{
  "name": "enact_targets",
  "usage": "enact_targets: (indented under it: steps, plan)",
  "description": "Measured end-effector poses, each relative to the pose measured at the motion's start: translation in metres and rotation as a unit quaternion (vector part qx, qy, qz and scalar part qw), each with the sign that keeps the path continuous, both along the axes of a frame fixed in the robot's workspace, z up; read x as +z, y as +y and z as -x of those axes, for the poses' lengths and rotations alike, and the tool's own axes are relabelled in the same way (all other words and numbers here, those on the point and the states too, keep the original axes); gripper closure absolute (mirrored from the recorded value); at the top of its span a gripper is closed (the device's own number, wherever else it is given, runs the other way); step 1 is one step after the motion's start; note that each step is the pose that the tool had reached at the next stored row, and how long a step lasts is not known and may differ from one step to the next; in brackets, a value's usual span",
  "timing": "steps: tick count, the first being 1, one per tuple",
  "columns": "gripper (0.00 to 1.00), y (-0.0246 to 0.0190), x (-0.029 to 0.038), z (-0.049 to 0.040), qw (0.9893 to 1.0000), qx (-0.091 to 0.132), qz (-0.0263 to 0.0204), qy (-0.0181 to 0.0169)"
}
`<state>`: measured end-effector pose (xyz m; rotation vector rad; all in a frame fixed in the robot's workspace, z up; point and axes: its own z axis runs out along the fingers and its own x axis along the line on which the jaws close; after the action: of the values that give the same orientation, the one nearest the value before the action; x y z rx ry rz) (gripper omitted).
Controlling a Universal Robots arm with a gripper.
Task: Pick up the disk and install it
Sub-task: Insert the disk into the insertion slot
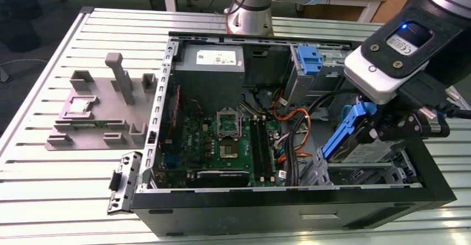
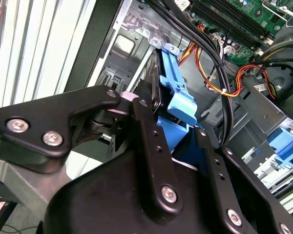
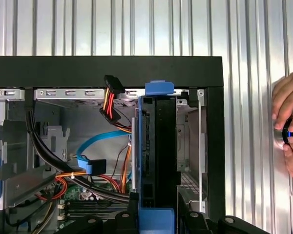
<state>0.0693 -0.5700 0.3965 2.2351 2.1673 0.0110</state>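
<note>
The disk [image 1: 344, 137], a silver drive in a blue plastic carrier, hangs on edge over the open computer case [image 1: 294, 201], at the corner toward the exterior view's right. My gripper [image 1: 386, 128] is shut on it. In the second wrist view my black fingers [image 2: 147, 126] clamp the blue carrier [image 2: 178, 105] from both sides. In the first wrist view the disk [image 3: 156, 141] stands edge-on, pointing down into the metal drive bay [image 3: 188, 146] beside the case's black wall; its lower end is already below the bay's rim.
Orange, blue and black cables [image 1: 294, 129] run next to the bay, beside the motherboard [image 1: 220, 140]. A bare blue bracket [image 1: 310, 63] sits at the case's far side. A grey fixture [image 1: 96, 112] holds a small chip. A person's hands [image 3: 289, 124] rest outside the case.
</note>
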Motion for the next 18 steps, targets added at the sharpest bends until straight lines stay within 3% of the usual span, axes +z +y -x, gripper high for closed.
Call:
enact_targets:
  steps: [18]
  plan:
    - [0.63, -0.0017, -0.0147, 0.0000, 1.0000, 0.000, 0.0011, 0.0000]
